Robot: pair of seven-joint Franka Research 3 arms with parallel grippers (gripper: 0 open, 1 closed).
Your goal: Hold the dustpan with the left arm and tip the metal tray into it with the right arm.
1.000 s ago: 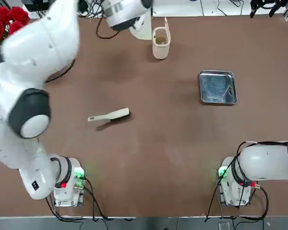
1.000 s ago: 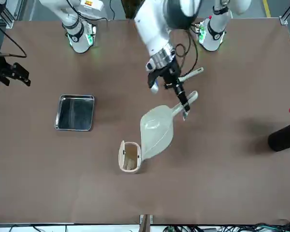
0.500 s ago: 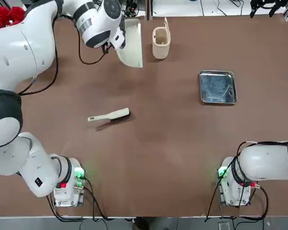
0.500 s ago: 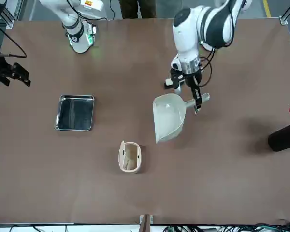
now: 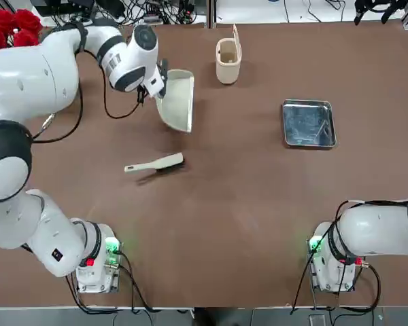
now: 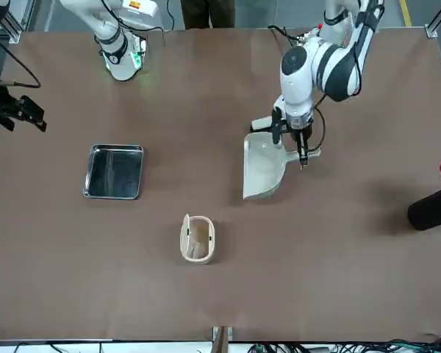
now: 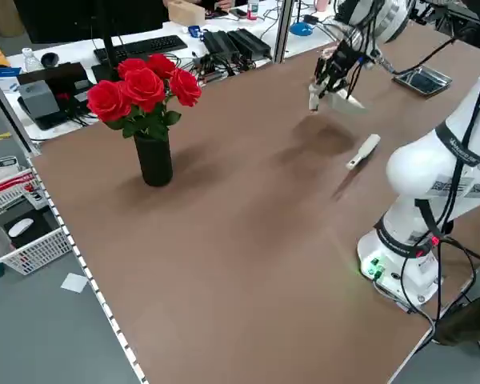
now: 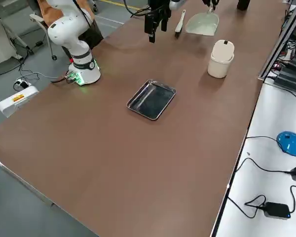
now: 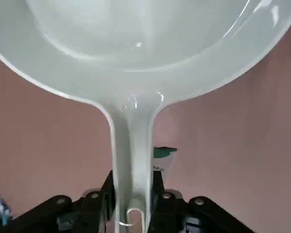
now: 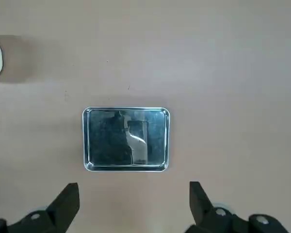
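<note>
My left gripper (image 5: 160,79) is shut on the short handle of the cream-white dustpan (image 5: 177,100), which hangs tilted above the table at the far left of centre. In the left wrist view the handle runs between my fingers (image 9: 103,201) and the scoop (image 9: 136,48) fills the top of the frame. The front view shows the dustpan (image 6: 263,168) near the table's middle. The shiny metal tray (image 5: 309,123) lies flat at the right. My right gripper (image 10: 131,208) hovers open high over the tray (image 10: 126,139), touching nothing.
A cream cup-shaped bin (image 5: 228,60) stands at the far edge, between dustpan and tray. A slim cream hand brush (image 5: 155,164) lies left of centre, nearer the bases. A black vase of red roses (image 6: 434,202) stands at the far left corner.
My left arm has carried the dustpan away from the bin, towards the bases and slightly left. The tray, the brush and the right arm have not moved.
</note>
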